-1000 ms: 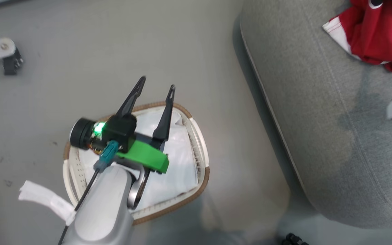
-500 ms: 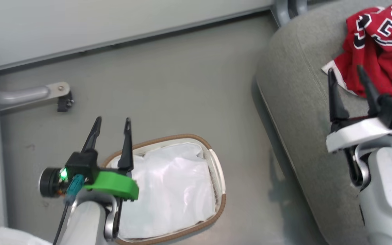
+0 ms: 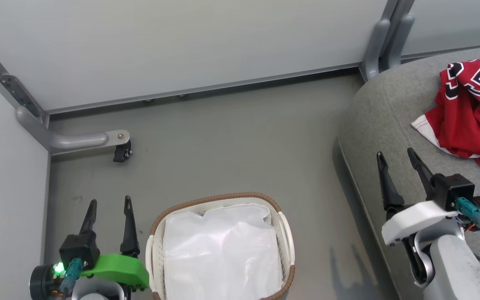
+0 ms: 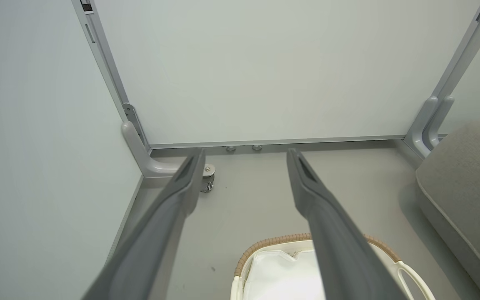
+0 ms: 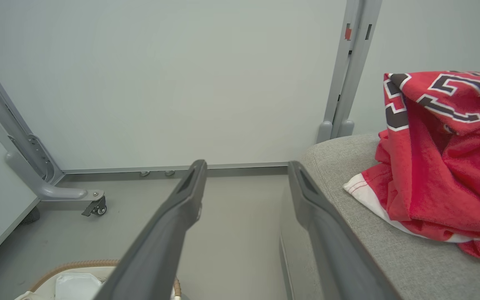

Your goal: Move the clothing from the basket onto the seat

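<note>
The clothing lay bunched on the seat, well apart from the basket, which held nothing but its white liner. The right gripper had drawn back from the red heap, fingers spread and empty. The left gripper, over the basket a second earlier, sat beside it, likewise spread and empty. The task looked finished.

pale wall panels meet grey floor.
</note>
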Controlling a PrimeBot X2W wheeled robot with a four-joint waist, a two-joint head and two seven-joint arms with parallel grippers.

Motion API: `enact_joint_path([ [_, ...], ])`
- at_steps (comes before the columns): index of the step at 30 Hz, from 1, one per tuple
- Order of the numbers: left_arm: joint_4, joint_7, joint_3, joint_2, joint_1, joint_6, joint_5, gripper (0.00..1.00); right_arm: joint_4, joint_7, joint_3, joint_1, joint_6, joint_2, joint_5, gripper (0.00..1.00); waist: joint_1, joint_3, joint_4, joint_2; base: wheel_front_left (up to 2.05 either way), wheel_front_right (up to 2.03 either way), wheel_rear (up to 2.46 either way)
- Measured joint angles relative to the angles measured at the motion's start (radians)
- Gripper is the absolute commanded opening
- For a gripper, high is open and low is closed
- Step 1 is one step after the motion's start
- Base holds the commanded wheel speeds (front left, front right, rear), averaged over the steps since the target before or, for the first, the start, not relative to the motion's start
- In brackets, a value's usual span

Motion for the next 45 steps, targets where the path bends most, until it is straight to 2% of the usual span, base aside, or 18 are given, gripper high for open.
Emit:
enact_joint_path([
  [9, 0.014, 0.000, 0.036, 0.000, 0.069, -0.030, -0.077, 1.00, 0.020, 0.000, 0.013, 0.086, 0.000, 0.018, -0.008, 1.00, 0.0000, -0.075, 0.020, 0.0000, 0.00, 0.00, 0.00],
  [10, 0.022, 0.000, 0.037, 0.000, 0.073, -0.033, -0.076, 0.00, 0.021, 0.000, 0.014, 0.092, 0.000, 0.020, -0.008, 0.00, 0.0000, -0.079, 0.021, 0.0000, 0.00, 0.00, 0.00],
  [16, 0.066, 0.010, 0.036, -0.006, 0.078, -0.034, -0.093, 0.00, 0.065, 0.011, 0.015, 0.123, 0.000, 0.034, 0.006, 0.00, 0.0000, -0.081, 0.021, 0.0000, 0.00, 0.00, 0.00],
  [45, 0.014, 0.141, 0.082, -0.006, 0.069, -0.062, -0.589, 0.00, -0.003, 0.142, -0.026, 0.138, 0.000, 0.038, 0.532, 0.00, 0.0000, -0.092, 0.020, 0.0000, 0.00, 0.00, 0.00],
])
